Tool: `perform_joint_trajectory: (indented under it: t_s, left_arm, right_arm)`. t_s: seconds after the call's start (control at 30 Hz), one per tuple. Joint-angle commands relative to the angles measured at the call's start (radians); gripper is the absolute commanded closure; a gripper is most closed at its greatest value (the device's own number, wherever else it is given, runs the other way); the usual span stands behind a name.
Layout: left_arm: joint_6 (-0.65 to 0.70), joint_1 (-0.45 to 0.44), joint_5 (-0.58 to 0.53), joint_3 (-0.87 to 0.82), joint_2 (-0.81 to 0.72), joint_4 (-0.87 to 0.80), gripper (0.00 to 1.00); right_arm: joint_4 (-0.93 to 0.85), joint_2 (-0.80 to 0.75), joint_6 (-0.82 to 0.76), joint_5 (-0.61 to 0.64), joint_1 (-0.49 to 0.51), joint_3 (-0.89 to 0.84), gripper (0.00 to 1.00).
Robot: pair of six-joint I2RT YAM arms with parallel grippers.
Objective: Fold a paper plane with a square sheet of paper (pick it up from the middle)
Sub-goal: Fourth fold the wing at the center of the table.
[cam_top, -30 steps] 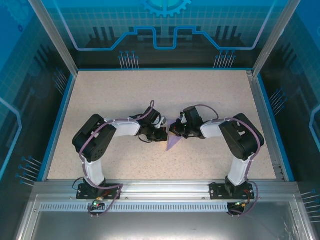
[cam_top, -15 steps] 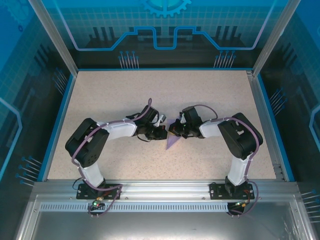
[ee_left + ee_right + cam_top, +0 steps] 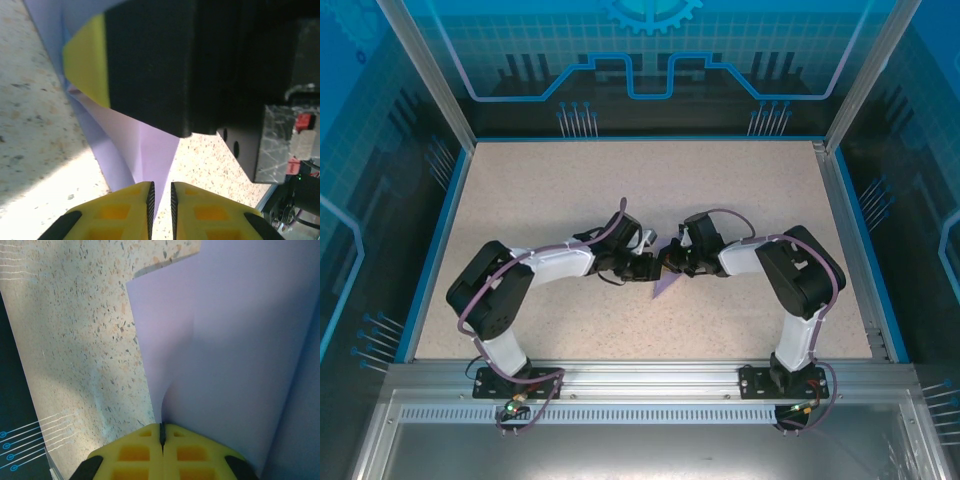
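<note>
Moved: left gripper point(image 3: 648, 266) rises a little
Grip: left parted a slit; right pinching paper point(image 3: 240, 340)
Risk: fold may spring open, one pinch holding

Nothing legible appeared anywhere; the blue translucent far wall panel point(image 3: 520, 60) carried just a gear outline point(image 3: 655, 12) and circuit-style lines point(image 3: 620, 80), without lettering.

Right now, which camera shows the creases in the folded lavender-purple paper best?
Left wrist: the folded lavender-purple paper shows its creases and pointed tip. Right wrist shows one smooth flap running into the shut right gripper; top external, just a small sliver.
</note>
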Motion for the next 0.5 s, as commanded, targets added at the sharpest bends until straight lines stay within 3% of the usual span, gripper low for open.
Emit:
perform_joint_trajectory:
  t_s: [0.0, 0.47]
  left_arm:
    - [0.001, -0.015, 0.004, 0.028, 0.016, 0.013, 0.81]
    - [0.034, -0.024, -0.016, 0.027, 0.088, 0.051, 0.84]
  right_arm:
    - [-0.044, 0.023, -0.02, 0.019, 0.014, -0.007, 0.98]
    - [-0.05, 0.015, -0.029, 0.016, 0.011, -0.012, 0.98]
